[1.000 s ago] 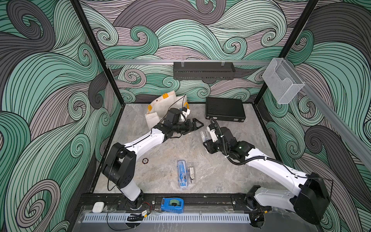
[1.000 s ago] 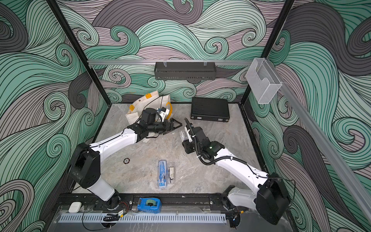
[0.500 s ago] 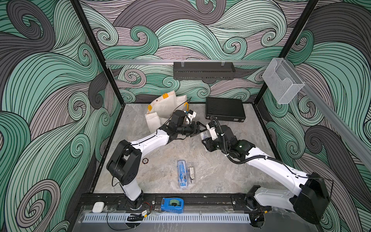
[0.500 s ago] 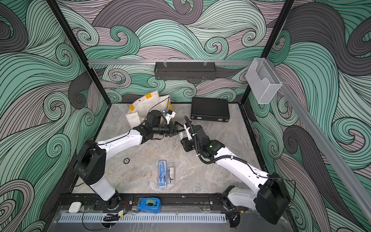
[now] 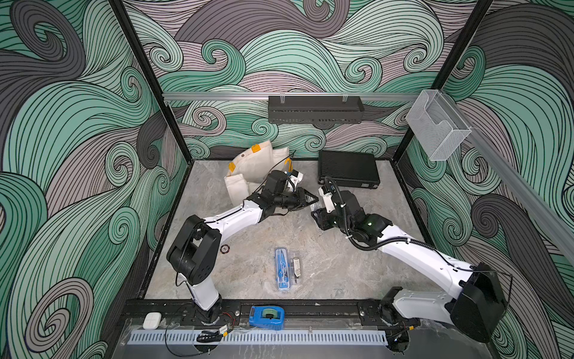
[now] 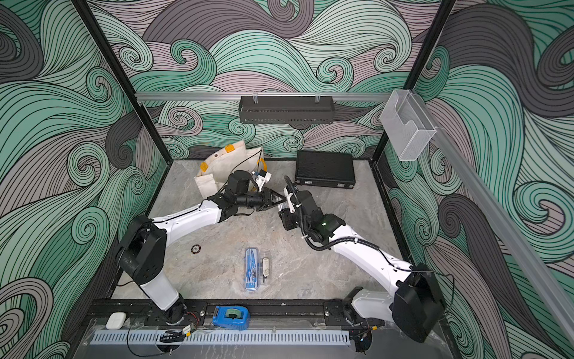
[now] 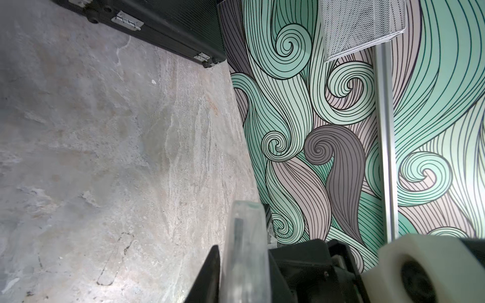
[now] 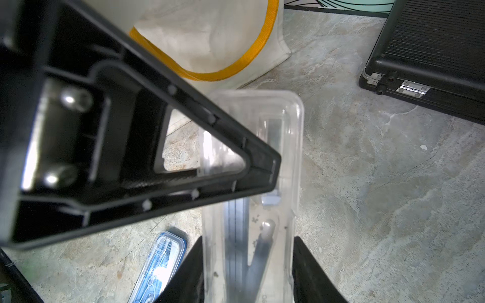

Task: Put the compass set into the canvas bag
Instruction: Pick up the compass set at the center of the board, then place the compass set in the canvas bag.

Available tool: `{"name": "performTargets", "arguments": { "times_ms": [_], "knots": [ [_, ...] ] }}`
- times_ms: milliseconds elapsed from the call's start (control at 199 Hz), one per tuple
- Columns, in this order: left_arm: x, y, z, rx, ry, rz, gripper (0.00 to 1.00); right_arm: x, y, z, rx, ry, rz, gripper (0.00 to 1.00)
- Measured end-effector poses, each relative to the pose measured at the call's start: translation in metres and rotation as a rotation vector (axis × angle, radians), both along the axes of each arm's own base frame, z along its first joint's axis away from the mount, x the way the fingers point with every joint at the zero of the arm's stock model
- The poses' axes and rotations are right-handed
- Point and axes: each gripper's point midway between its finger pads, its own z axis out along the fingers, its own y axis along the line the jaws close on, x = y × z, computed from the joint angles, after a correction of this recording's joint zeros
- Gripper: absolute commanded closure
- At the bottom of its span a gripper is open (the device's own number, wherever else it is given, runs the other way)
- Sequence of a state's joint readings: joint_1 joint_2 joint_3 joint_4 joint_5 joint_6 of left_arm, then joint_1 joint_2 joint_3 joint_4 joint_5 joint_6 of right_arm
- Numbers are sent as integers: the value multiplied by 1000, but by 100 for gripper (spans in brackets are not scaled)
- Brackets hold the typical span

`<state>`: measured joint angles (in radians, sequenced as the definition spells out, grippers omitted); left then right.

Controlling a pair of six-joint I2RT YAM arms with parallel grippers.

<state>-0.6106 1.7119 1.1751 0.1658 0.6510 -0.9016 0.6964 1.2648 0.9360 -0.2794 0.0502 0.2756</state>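
Clamping the clear plastic compass-set case (image 8: 291, 126) together, my left gripper (image 7: 244, 251) and right gripper (image 8: 248, 244) are, I judge, handing it toward the off-white canvas bag (image 5: 248, 163) at 11 o'clock.

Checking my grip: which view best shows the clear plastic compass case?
Right wrist: the clear plastic compass case fills the centre, contents visible. Left wrist shows it edge-on; both top views only a sliver.
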Motion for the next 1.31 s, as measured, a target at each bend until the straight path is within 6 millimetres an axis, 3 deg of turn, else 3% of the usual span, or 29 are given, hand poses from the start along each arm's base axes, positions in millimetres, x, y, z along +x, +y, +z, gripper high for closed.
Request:
{"name": "performTargets", "arguments": {
  "times_ms": [236,376,502,612,738,909,1094,1200,1305],
  "knots": [
    [4,1,0,-3,-7,8,85,2,1,3,13,-2,-8,48],
    [2,-1,0,-2,-7,2,86,4,2,4,19,-6,-13,27],
    [1,1,-4,24,-12,-1,86,4,1,4,13,-10,-17,1],
    [7,4,1,61,-35,7,86,3,-4,5,1,-15,-25,0],
    [30,16,28,78,-117,47,86,-3,-11,13,-3,-36,-16,0],
    [78,51,75,96,-273,163,86,-12,-17,13,-8,-49,0,0],
    [122,108,117,230,-424,328,86,-15,-15,-17,-45,25,15,0],
    [140,147,127,355,-476,442,86,-16,-10,-32,-57,70,21,0],
    [151,185,120,502,-484,539,86,-17,-4,-47,-64,113,31,0]
  ]
}}
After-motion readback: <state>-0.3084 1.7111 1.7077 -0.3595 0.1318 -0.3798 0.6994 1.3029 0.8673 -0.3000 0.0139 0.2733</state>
